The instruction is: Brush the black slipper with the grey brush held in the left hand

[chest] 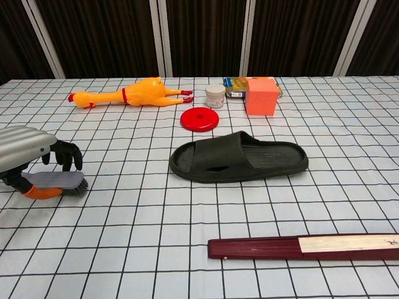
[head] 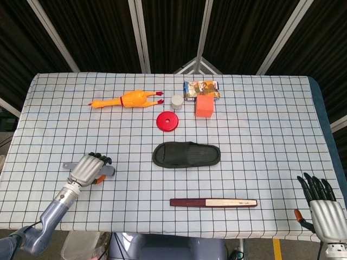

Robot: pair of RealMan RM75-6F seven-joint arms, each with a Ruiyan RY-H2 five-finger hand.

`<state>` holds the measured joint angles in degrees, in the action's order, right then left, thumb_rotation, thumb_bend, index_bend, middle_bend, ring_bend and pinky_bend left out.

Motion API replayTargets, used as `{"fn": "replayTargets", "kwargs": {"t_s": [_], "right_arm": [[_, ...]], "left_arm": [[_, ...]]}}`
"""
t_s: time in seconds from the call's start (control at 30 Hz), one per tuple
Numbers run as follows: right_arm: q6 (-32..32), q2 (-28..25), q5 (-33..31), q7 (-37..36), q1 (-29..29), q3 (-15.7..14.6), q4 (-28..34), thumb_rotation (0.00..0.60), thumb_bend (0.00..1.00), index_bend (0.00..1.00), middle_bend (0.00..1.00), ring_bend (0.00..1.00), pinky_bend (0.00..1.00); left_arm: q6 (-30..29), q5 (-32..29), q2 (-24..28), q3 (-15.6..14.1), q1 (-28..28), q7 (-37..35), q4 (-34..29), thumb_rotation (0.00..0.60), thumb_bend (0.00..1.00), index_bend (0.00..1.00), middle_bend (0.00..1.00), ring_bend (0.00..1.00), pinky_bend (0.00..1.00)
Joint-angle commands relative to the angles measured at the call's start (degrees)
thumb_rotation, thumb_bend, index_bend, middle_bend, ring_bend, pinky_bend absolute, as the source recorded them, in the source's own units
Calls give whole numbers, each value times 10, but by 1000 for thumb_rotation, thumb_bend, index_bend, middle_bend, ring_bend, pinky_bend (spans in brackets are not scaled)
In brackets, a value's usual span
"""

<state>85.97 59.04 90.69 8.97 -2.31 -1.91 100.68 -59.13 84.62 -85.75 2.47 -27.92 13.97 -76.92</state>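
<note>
Near the front-left edge of the worktop (head: 260,135), the left hand (head: 87,169) is curling its dark fingers (chest: 65,154) over the grey brush (chest: 55,182), which is lying bristles-down on the checked cloth; whether the grip is firmly closed I cannot tell. Brushing is not yet under way: the black slipper (chest: 239,156) is sitting well apart to the right, at the middle of the worktop, untouched, so lifting, carrying and stroking all seem to be remaining. At the front-right corner the right hand (head: 323,205) is holding nothing, its fingers spread and pointing up.

The slipper is looking like moulded rubbery foam, matte, with a broad strap and a ribbed footbed. The brush is showing a flat grey back and short dark bristles. The cloth is white with a thin black grid, lying smooth.
</note>
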Motion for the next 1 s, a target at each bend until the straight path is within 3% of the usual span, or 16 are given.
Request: {"fn": "replayTargets", "kwargs": {"t_s": [0.03, 0.67, 0.87, 1.0], "right_arm": [[-1, -1, -1, -1, 0, 0, 0, 600, 383, 0, 0, 0, 0], [2, -3, 10, -5, 1, -5, 1, 600, 383, 0, 0, 0, 0], [-14, 18, 44, 18, 17, -9, -14, 600, 388, 0, 0, 0, 2], [-55, 38, 58, 43, 53, 1, -16, 600, 483, 0, 0, 0, 39]], "left_arm": [[-3, -1, 1, 1, -1, -2, -1, 600, 603, 429, 536, 410, 457], [-30, 8, -12, 1, -4, -46, 30, 600, 673, 534, 635, 517, 562], [-15, -9, 7, 30, -27, -68, 1, 600, 666, 536, 635, 517, 562], [0, -17, 22, 53, -51, -61, -25, 600, 653, 538, 636, 517, 562]]}}
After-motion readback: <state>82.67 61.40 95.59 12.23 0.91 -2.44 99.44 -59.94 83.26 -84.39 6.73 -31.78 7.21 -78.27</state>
